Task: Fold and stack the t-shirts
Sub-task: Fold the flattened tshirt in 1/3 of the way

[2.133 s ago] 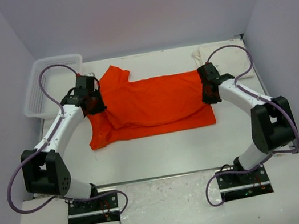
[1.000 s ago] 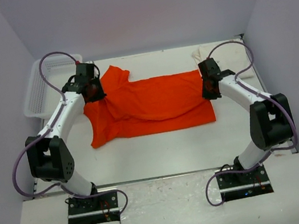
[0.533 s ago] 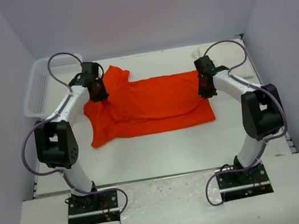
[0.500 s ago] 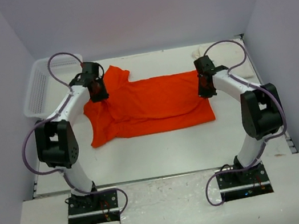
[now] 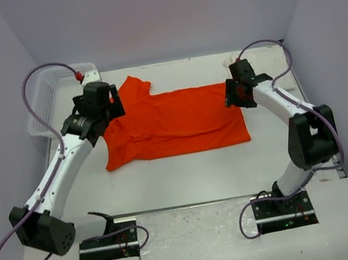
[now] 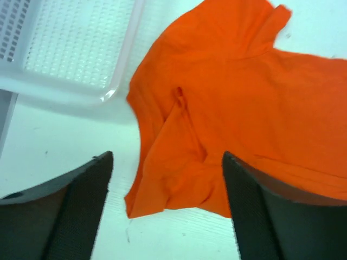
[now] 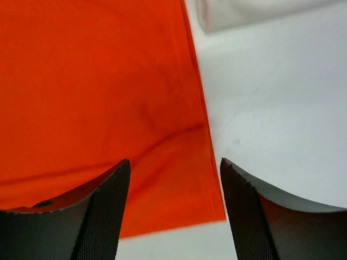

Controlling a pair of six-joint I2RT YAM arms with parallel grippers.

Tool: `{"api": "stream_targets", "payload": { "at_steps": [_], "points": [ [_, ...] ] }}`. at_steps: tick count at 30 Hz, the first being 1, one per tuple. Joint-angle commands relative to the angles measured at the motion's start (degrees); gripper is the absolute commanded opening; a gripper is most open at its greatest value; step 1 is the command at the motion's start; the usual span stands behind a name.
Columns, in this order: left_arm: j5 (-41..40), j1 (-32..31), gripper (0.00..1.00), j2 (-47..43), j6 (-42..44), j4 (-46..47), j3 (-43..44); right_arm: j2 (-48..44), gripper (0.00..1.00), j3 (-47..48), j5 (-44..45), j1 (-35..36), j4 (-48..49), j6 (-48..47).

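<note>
The surface (image 5: pixel 182 175) has the orange shirt (image 5: pixel 179 119) in its middle. It looks folded once, with a sleeve poking out. The white shirt (image 7: pixel 249 11) sits at the far right. More folding and the stacking are left. The left pincer (image 6: pixel 165 160) and the right pincer (image 7: pixel 173 162) hang apart, holding nothing.

Orange t-shirt (image 5: pixel 173 123): soft matt cloth, creased near the sleeve. Cream t-shirt (image 7: pixel 255 11), right of the orange t-shirt: matt cloth. Basket (image 6: pixel 70 49), left of the orange t-shirt: translucent white plastic lattice, slight sheen. Table (image 5: pixel 188 174): smooth, matt white. Left gripper (image 6: pixel 165 216) and right gripper (image 7: pixel 171 211), inner faces: black, matt, fine cross-hatched grain.
</note>
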Motion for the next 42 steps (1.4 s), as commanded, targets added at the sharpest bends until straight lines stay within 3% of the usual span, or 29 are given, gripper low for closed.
{"api": "stream_targets", "payload": {
  "at_steps": [1,2,9,18,36,39,40,41,42],
  "points": [
    [2.9,1.2,0.78,-2.0,-3.1,-4.7,-12.3,-12.6,0.68,-8.9,-3.1,0.7,1.0,2.4],
    [3.6,2.1,0.65,-2.2,-3.4,-4.6,-13.9,-14.2,0.67,-10.4,-3.5,0.7,1.7,2.9],
    [8.8,3.9,0.53,-3.5,-3.0,-4.6,-18.8,-14.8,0.60,-17.2,-5.9,0.7,-1.2,7.0],
    [6.6,4.0,0.50,-2.4,-3.9,-5.2,-21.6,-13.3,0.59,-23.1,-6.1,0.6,1.4,11.7],
    [7.7,7.4,0.50,5.0,-3.9,1.1,-27.0,-14.3,0.58,-21.4,-8.3,-2.1,2.6,9.0],
    [7.9,8.2,0.41,6.5,-3.6,1.9,-27.3,-14.0,0.58,-21.6,-8.2,-2.1,2.7,8.8],
    [8.0,8.3,0.19,6.7,-3.6,2.0,-27.3,-14.0,0.57,-21.7,-8.1,-2.1,2.7,8.8],
    [8.3,8.5,0.06,7.1,-3.6,2.0,-27.5,-14.0,0.57,-21.6,-7.8,-2.1,2.7,8.8],
    [8.6,9.0,0.00,7.1,-3.7,1.8,-27.6,-14.0,0.57,-21.5,-7.6,-2.1,2.6,8.8]
  ]
}}
